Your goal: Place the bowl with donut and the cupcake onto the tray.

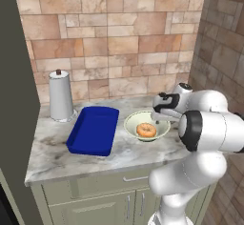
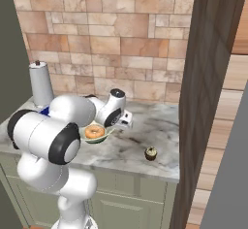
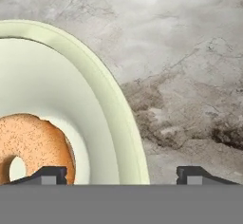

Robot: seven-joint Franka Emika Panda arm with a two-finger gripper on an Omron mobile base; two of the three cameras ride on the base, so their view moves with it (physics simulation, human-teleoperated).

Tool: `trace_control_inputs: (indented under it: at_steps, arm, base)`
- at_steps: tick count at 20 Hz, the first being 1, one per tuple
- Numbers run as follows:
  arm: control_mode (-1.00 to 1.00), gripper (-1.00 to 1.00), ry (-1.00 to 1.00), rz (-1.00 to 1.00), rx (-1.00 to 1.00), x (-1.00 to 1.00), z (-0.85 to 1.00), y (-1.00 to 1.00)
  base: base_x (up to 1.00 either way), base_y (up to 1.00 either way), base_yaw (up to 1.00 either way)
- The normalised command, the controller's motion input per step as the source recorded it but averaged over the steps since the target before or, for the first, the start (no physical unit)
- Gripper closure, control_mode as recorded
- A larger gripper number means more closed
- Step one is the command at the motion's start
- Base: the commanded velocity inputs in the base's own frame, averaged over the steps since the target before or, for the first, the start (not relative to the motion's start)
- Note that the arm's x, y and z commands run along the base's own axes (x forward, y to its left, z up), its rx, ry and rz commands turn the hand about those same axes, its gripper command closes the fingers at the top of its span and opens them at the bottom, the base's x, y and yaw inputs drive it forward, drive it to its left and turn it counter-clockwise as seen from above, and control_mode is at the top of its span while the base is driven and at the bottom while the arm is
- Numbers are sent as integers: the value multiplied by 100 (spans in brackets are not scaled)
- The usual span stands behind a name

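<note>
We take bowl [image 1: 147, 124] as landmark: donut [image 1: 146, 130] lies inside it, tray [image 1: 94, 130] just beside it toward paper towel roll [image 1: 60, 96]. Right base view adds cupcake [image 2: 151, 153] on counter [image 2: 160, 126], well apart from bowl on side away from tray. Hand view shows gripper [image 3: 121, 175] spread wide, straddling bowl rim, nothing clamped. Arm hides part of bowl and most of tray in right base view.

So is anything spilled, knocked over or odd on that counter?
Nothing stands out. The donut lies in the bowl, the blue tray sits flat with nothing in it, and the cupcake stands upright near the counter's front edge. The open gripper straddles the bowl's rim.
</note>
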Motion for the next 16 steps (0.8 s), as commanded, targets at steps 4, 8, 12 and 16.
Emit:
trace_control_inputs:
  at_steps: [4,8,12,16]
  arm:
    - [-100,100,0,0,0,1,-4,2]
    - [-100,100,0,0,2,2,2,2]
    - [-100,100,3,-9,4,0,33,2]
    - [-100,100,1,-13,6,5,56,5]
  base:
    - [0,0,0]
    - [0,0,0]
    - [0,0,0]
    - [0,0,0]
